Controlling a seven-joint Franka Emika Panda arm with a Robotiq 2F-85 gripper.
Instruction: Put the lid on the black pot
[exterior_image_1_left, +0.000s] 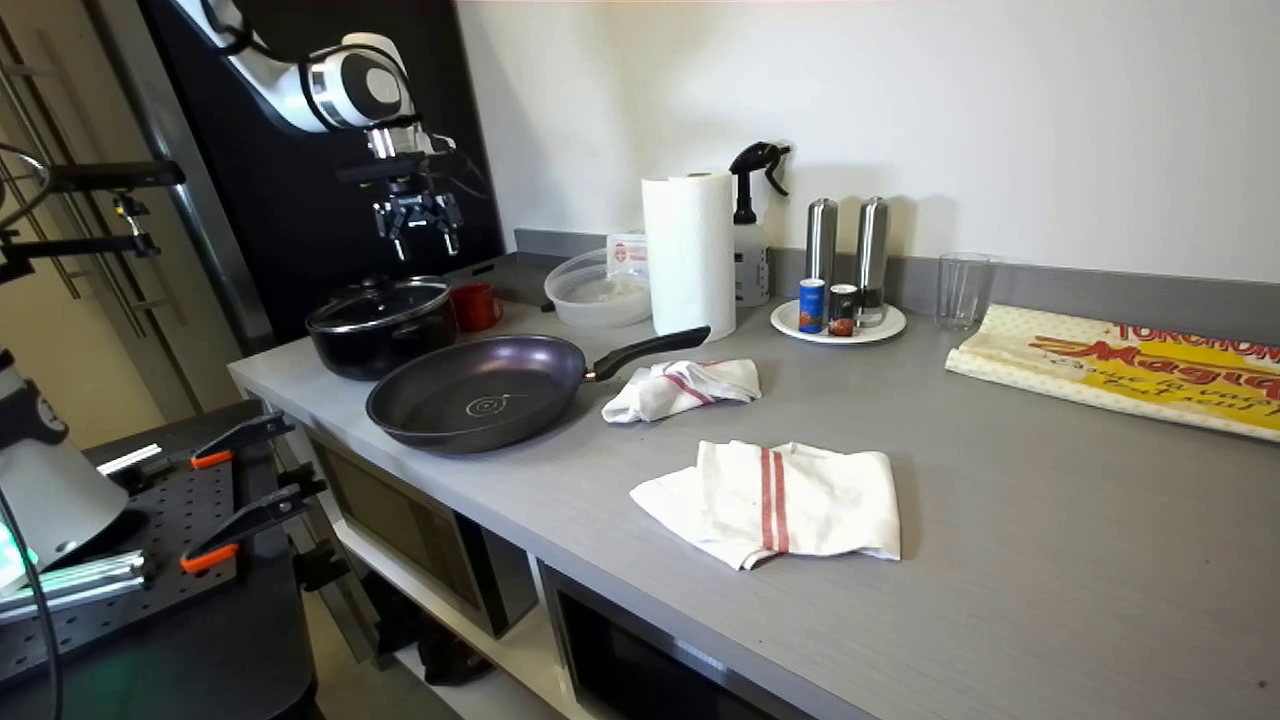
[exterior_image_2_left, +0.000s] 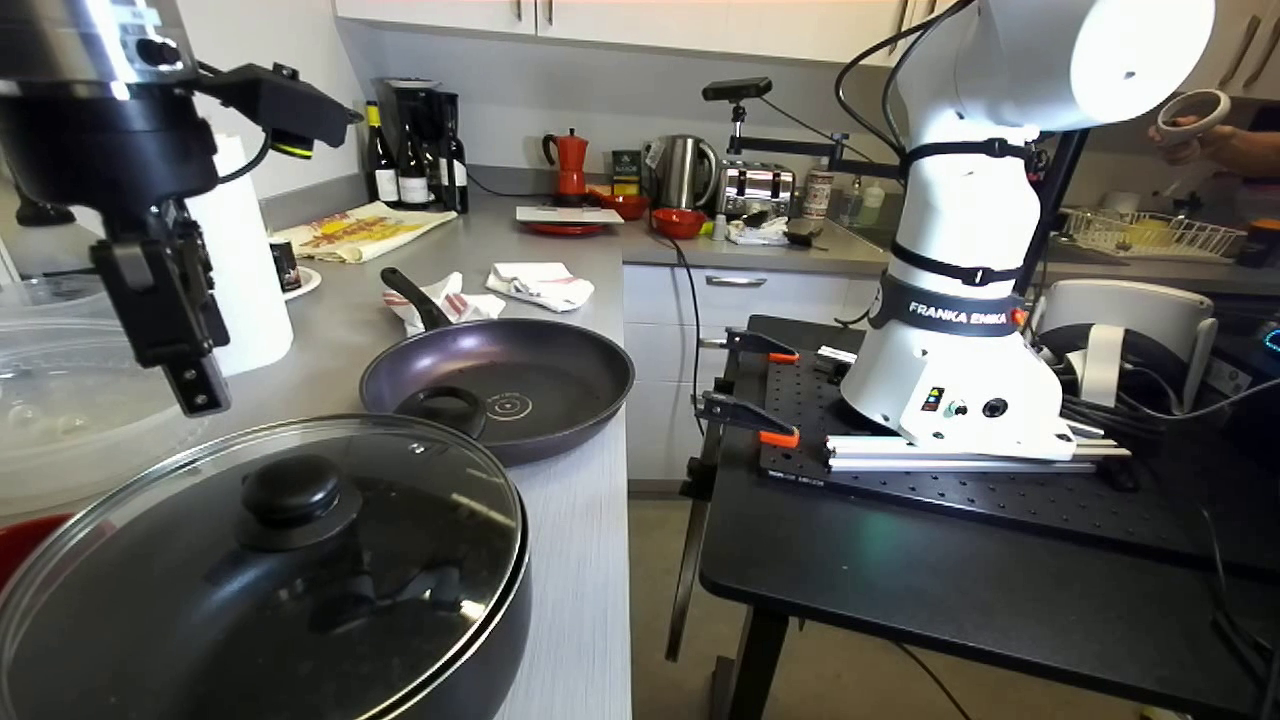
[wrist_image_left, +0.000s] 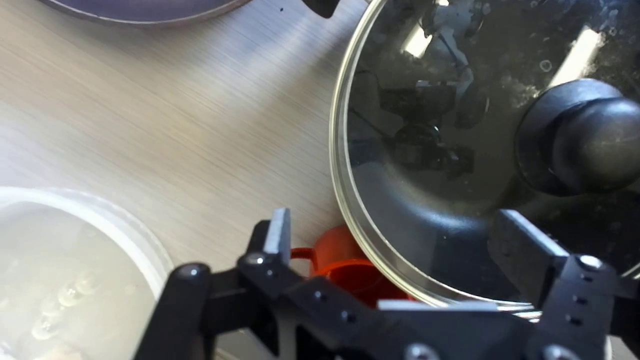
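Note:
The see-through glass lid (exterior_image_1_left: 392, 305) with a black knob lies on top of the black pot (exterior_image_1_left: 395, 350) at the counter's far end. In an exterior view the lid (exterior_image_2_left: 230, 620) covers the pot (exterior_image_2_left: 512, 640); I cannot tell if it is fully seated. My gripper (exterior_image_1_left: 427, 250) is open and empty, held above and apart from the lid. In the wrist view the open fingers (wrist_image_left: 398, 225) show over the lid's edge, with the lid (wrist_image_left: 425, 190) at upper right and its knob (wrist_image_left: 595, 140) beyond the right finger.
A wide dark frying pan (exterior_image_1_left: 480, 390) stands beside the pot. A red mug (exterior_image_1_left: 476, 306) sits close to the pot. A clear plastic container (exterior_image_1_left: 598, 300) and a paper towel roll (exterior_image_1_left: 690, 255) stand by the wall. White cloths (exterior_image_1_left: 790, 500) lie on the counter.

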